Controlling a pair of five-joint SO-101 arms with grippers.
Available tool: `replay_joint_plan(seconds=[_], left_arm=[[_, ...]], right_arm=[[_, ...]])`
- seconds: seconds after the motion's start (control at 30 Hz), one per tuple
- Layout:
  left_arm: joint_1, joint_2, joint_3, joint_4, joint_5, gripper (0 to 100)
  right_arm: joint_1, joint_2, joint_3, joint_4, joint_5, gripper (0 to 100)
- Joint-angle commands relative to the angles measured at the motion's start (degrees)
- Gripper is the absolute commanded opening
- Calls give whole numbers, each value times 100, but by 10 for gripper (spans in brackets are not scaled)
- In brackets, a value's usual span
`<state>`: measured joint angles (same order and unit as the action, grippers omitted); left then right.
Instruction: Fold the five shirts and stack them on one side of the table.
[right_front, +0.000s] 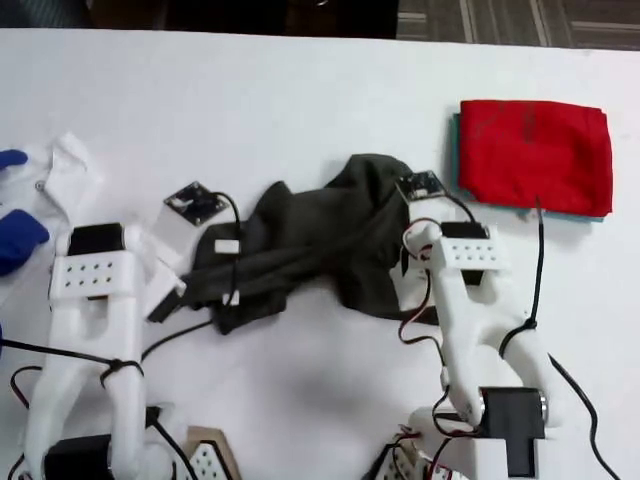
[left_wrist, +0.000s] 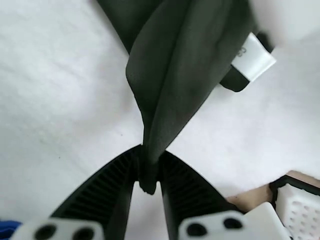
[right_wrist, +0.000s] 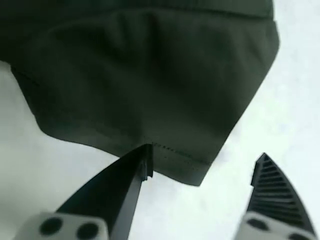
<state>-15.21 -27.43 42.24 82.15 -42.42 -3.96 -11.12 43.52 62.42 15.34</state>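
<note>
A dark green shirt (right_front: 300, 245) lies crumpled in the middle of the table. My left gripper (right_front: 168, 292) is at the shirt's left end, shut on a pinched fold of the cloth (left_wrist: 165, 90), which hangs out from the jaws (left_wrist: 148, 172). A white label (left_wrist: 252, 57) shows on the shirt. My right gripper (right_front: 405, 262) is at the shirt's right side and stands open (right_wrist: 200, 167); one fingertip (right_wrist: 140, 162) touches the stitched hem (right_wrist: 175, 152). A folded red shirt (right_front: 535, 155) rests at the back right on a teal one whose edge (right_front: 560, 214) peeks out.
A white shirt (right_front: 65, 175) and a blue shirt (right_front: 20, 240) lie bunched at the table's left edge. Cables (right_front: 540, 260) run from both arms, and one passes by the red shirt. The arm bases (right_front: 205, 455) stand at the front edge. White tabletop (right_front: 300, 100) stretches behind the dark shirt.
</note>
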Motion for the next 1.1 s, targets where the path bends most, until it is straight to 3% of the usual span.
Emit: replay_joint_plan(seconds=[0.0, 0.33, 0.53, 0.6, 0.73, 0.87, 1.07], left_arm=[[-70, -176, -163, -26, -18, 26], [-70, -176, -180, -26, -18, 26], [-53, -176, -163, -35, -18, 26], [-44, -176, -145, -35, -18, 26], [-44, -176, -163, -9, -9, 26], [-35, -185, -356, 62, -9, 26], [-62, -185, -1789, 826, -9, 26]], right_arm=[[22, -207, 176, -479, 44, 315], [40, 1473, -519, -321, 44, 152], [57, 1481, -923, 84, 62, 67], [57, 1191, -1011, 242, 70, 18], [57, 48, -1055, 585, 114, 18], [57, -1376, -1064, 655, 747, 19], [101, -2809, -1257, 505, 862, 19]])
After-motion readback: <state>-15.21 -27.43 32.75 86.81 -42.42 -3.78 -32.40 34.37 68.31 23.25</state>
